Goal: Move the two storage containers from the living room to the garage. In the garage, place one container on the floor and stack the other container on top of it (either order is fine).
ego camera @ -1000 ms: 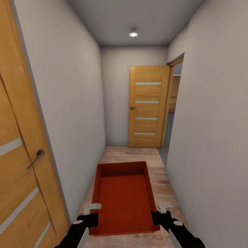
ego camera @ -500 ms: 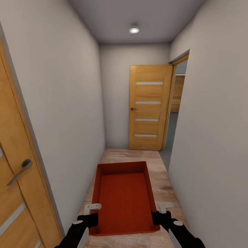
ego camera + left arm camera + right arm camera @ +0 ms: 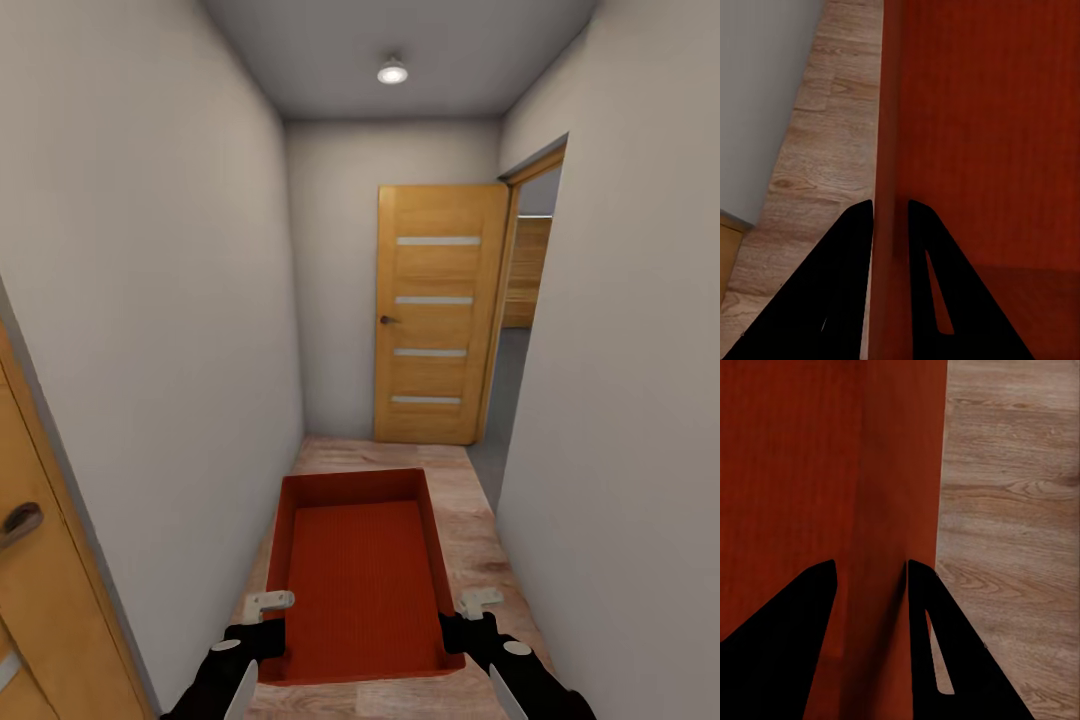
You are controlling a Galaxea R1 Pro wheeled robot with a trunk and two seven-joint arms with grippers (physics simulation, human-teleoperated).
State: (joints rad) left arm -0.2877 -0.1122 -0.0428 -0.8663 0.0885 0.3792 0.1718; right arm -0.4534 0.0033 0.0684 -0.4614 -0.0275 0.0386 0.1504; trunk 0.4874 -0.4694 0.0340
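An orange-red storage container (image 3: 362,575) sits low in the centre of the head view, carried between both arms above a light wood plank floor (image 3: 470,520) in a narrow white-walled hallway. The left pincer (image 3: 268,612) grips the container's left wall near its near corner; in the left wrist view its two dark fingers (image 3: 851,255) sit on either side of that thin wall (image 3: 886,150), closed narrowly on it. The right pincer (image 3: 468,612) is open wider at the right wall, one finger over the inside of the bin and one (image 3: 926,615) overlapping the rim, with no rim between them. At centre right of the head view a wooden door (image 3: 436,312) stands open beside a doorway with dark grey flooring (image 3: 505,385) beyond. A round ceiling light (image 3: 392,71) glows at the top, and another door's handle (image 3: 18,522) shows at the lower left edge.
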